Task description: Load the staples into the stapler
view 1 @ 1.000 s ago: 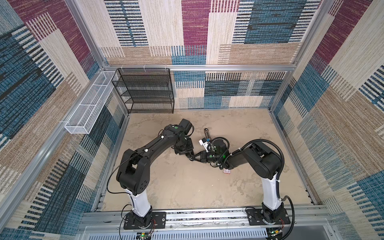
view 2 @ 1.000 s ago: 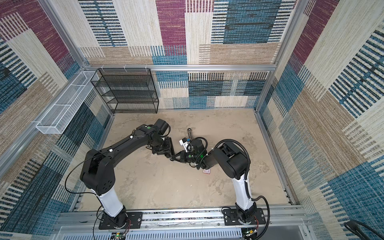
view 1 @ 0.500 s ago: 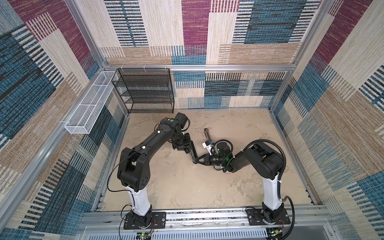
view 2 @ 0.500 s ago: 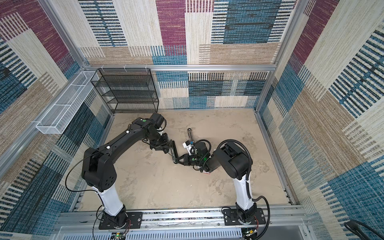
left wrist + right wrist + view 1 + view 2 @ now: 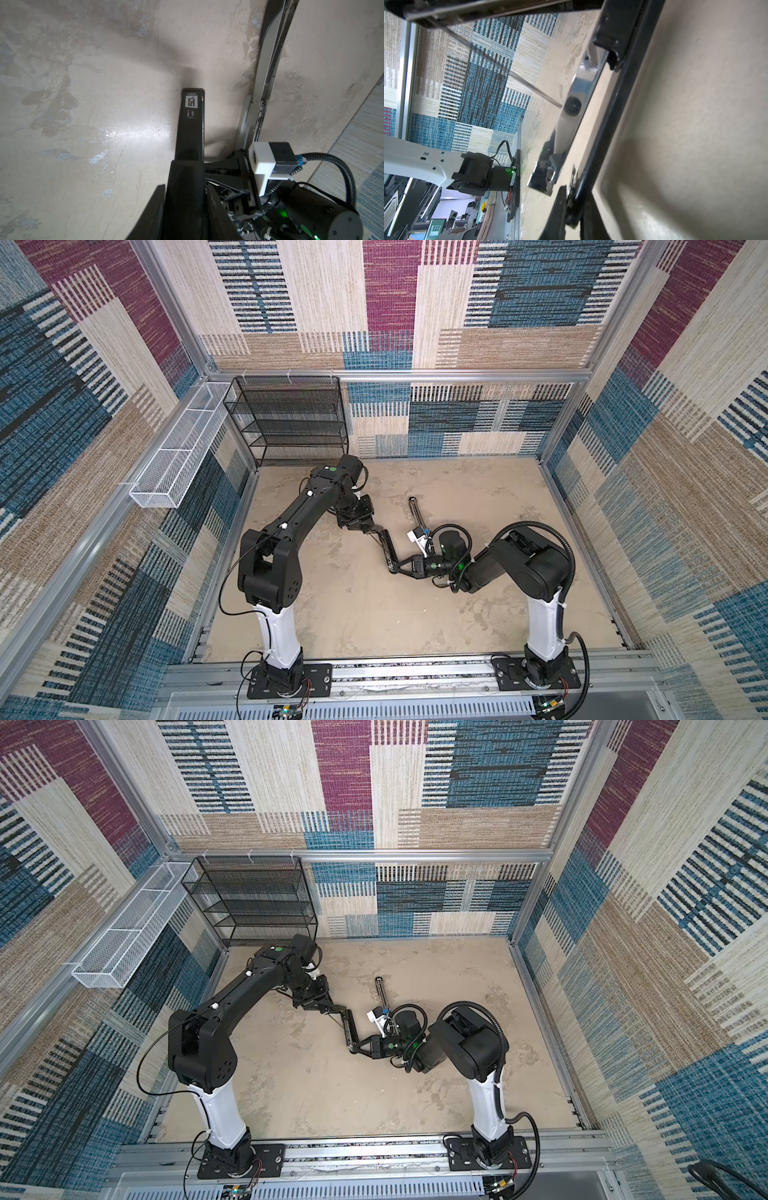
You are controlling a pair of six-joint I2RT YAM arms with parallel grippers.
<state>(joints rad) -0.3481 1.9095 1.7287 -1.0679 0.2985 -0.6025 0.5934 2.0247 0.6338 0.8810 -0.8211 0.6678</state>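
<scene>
Near the middle of the mottled beige tabletop [image 5: 353, 614], a touch toward 9 o'clock, the long black stapler [image 5: 386, 551] is held swung open between the two arms. In both top views its black bar [image 5: 350, 1029] runs from 11 o'clock to 5 o'clock. The left tool [image 5: 371, 529] meets the 11 o'clock end and the right tool [image 5: 397, 569] the 5 o'clock end.

The left wrist view shows that bar, marked with a white "50" label, coming out from between the left tool's fingers [image 5: 153, 214], which pinch it. In the right wrist view the right tool's fingers [image 5: 559, 209] are pressed together on the stapler's thin end. A silver metal channel [image 5: 579, 87] lies alongside, and a thin spring rod [image 5: 519, 76] slants across to it.

At 1 o'clock from the held bar, a slim dark-and-silver rail [image 5: 415, 512] points toward 12 o'clock. It is probably another stapler, though the right arm's white wrist camera [image 5: 415, 537] hides part of it. A black wire shelf rack [image 5: 291, 418] stands at the tabletop's 11 o'clock corner
</scene>
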